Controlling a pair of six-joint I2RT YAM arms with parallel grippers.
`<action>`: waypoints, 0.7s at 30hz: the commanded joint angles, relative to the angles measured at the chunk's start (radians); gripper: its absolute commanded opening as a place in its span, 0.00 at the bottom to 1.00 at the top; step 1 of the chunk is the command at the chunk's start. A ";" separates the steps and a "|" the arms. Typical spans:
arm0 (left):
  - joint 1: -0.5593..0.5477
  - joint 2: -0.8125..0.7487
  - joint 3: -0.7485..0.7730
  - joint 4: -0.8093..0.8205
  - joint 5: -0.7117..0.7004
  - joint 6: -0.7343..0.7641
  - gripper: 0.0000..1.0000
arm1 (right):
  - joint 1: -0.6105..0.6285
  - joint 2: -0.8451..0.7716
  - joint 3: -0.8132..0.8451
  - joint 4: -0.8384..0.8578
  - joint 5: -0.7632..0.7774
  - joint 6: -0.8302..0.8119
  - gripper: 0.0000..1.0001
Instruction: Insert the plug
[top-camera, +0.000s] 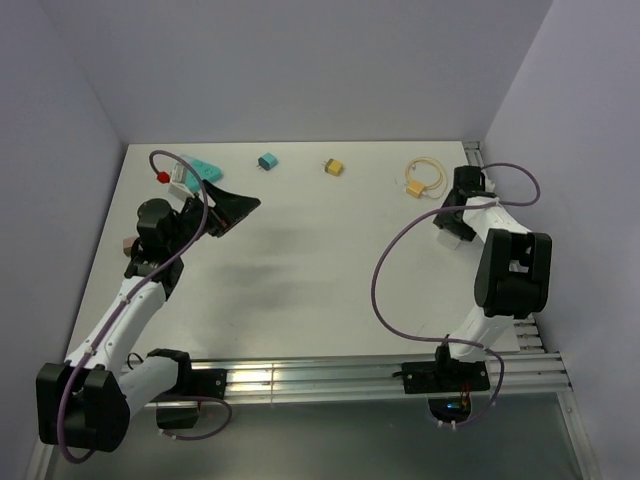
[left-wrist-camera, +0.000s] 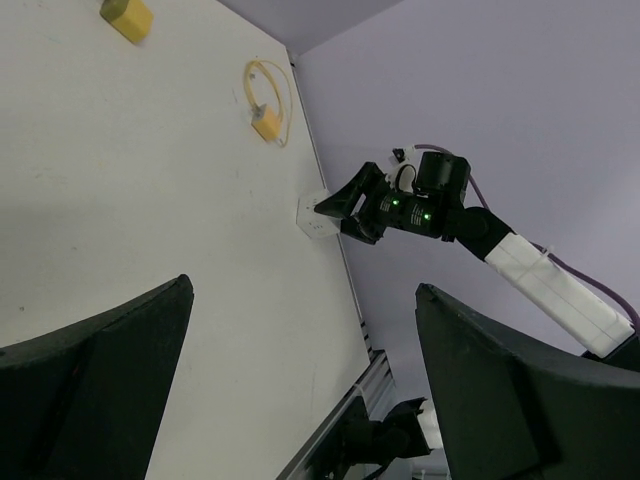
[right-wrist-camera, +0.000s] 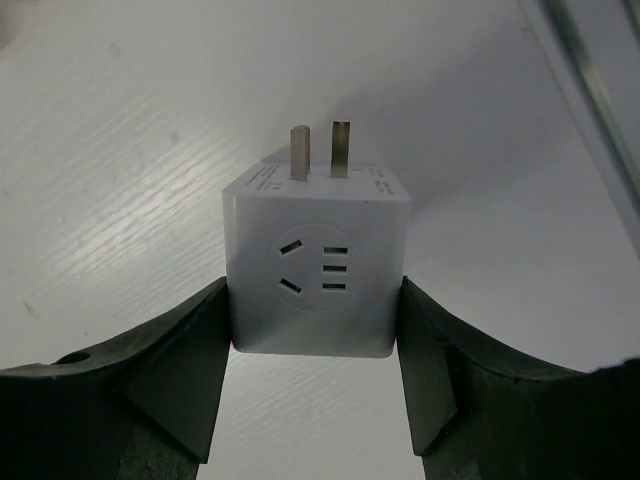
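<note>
Sitting on the desk (top-camera: 320, 280) near its right edge, the plug (right-wrist-camera: 315, 270) is a white cube. Two flat metal prongs jut from its far side, and a round socket face is turned toward my wrist camera. My right claw (right-wrist-camera: 316, 330) presses a finger against each plain flank, gripping the cube. I judge this hold is chosen to leave the prongs free for insertion. A coiled yellow cable (top-camera: 425, 175) lies near it, toward the back of the desk. Well apart, over the desk's left side, my left claw (left-wrist-camera: 302, 300) gapes wide and holds nothing, probably kept ready to steady whatever receives the plug.
</note>
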 joint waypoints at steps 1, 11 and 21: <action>0.025 0.017 0.030 0.047 0.119 -0.015 0.98 | 0.074 -0.032 -0.013 -0.007 0.038 -0.028 0.19; 0.024 -0.096 0.003 -0.026 0.094 0.037 0.93 | 0.356 -0.098 -0.056 -0.032 -0.025 -0.050 0.17; -0.004 -0.129 -0.042 -0.169 0.044 0.063 0.80 | 0.706 -0.079 -0.020 0.011 -0.061 0.025 0.18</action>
